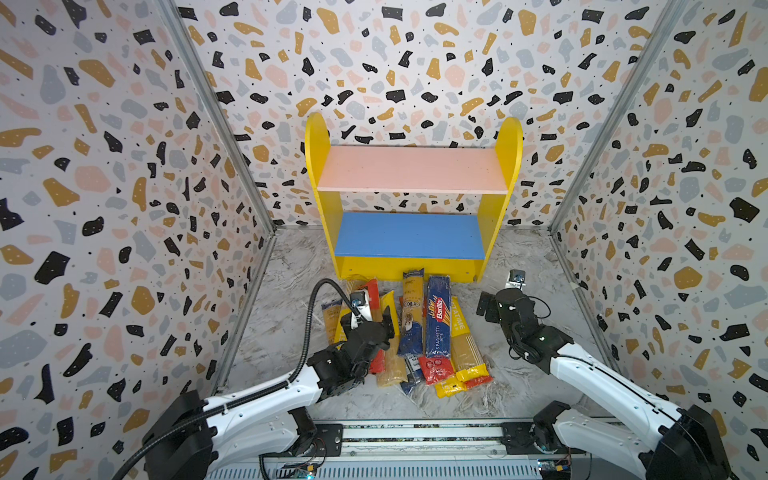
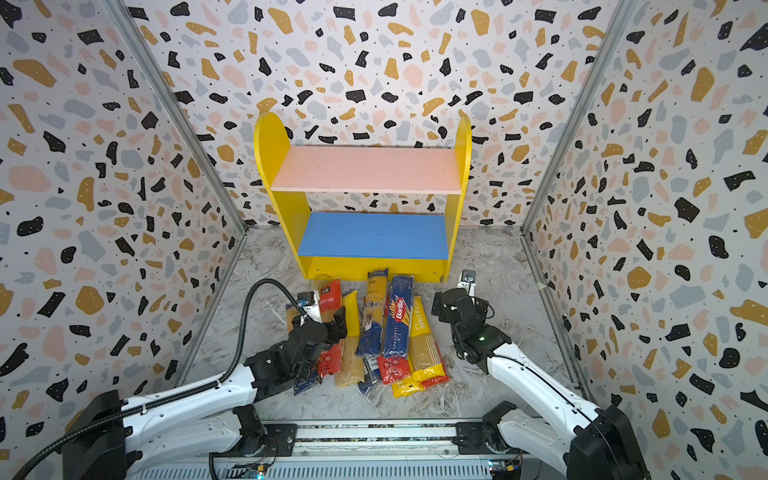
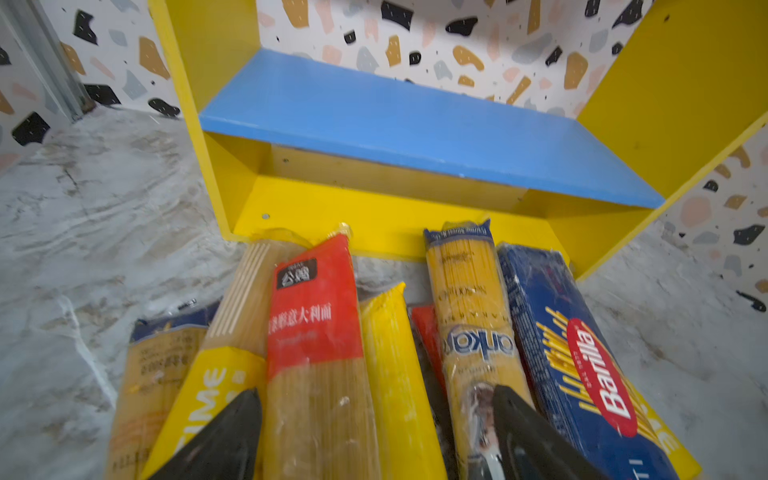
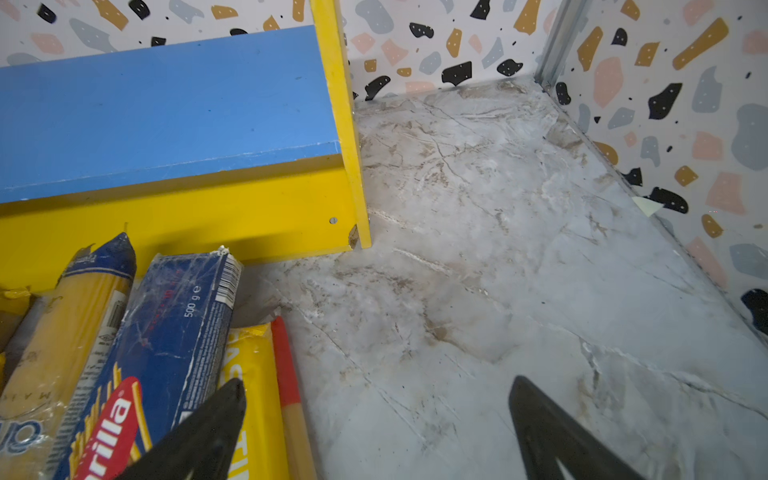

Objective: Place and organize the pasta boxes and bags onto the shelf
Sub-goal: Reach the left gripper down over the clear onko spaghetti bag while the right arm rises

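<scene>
The shelf (image 1: 318, 166) was seen at the far middle of the desk (image 1: 274, 324), its back set to the speckled wall (image 1: 415, 62). Its pink upper board (image 1: 411, 168) and blue lower board (image 1: 409, 235) were carried between two yellow round-topped side panels (image 1: 509, 158).

The pasta packs (image 1: 392, 365) were heaped on the desk just near of the shelf's yellow front rail. They were laid lengthwise from near to far and overlapped one on another. Whether the farthest ends touched the rail could not be told.

Toward the right of the heap the dark blue Barilla pack (image 1: 438, 318) was laid on top. A yellow-ended pack (image 1: 461, 328) was seen just beside it on the right, and a clear bag (image 1: 412, 307) with dark blue ends on its left. Further left a yellow pack (image 3: 395, 374) and a red-topped pack (image 3: 316, 307) were laid side by side.

The left claw (image 3: 374, 390) was held over the left part of the heap, jaws spread wide, and nothing was gripped. In the left wrist view the red-topped pack and the yellow pack were framed between its fingers (image 3: 232, 432). One finger was placed over a TIME-lettered pack (image 3: 208, 386) and the other over the clear bag. The wrapping was not touched.

The right claw (image 4: 376, 384) was held just right of the heap, jaws likewise spread wide and empty. One finger was placed over the heap's right side, the other over open desk.
</scene>
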Motion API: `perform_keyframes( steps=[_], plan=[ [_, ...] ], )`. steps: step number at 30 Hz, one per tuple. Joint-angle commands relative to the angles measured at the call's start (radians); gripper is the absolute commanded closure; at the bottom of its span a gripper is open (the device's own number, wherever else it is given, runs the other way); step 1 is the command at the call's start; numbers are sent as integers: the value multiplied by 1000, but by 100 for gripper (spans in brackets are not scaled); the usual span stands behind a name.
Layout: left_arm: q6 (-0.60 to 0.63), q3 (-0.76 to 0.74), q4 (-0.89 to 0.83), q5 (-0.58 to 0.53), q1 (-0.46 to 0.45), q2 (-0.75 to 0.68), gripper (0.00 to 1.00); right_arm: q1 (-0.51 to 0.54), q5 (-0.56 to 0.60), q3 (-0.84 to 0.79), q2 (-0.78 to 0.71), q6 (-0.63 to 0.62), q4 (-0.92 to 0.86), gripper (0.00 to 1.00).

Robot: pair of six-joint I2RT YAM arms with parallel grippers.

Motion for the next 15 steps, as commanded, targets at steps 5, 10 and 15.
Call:
perform_keyframes(
  steps=[5, 10, 15],
  plan=[
    [-120, 198, -140, -90, -134, 232, 16, 4, -22, 77, -76, 27, -164, 1],
    [-143, 249, -111, 2, -148, 346, 17, 4, -39, 68, -120, 29, -170, 1],
    [-142, 307, -133, 38, -148, 448, 18, 4, -64, 83, -109, 23, -187, 1]
  ],
)
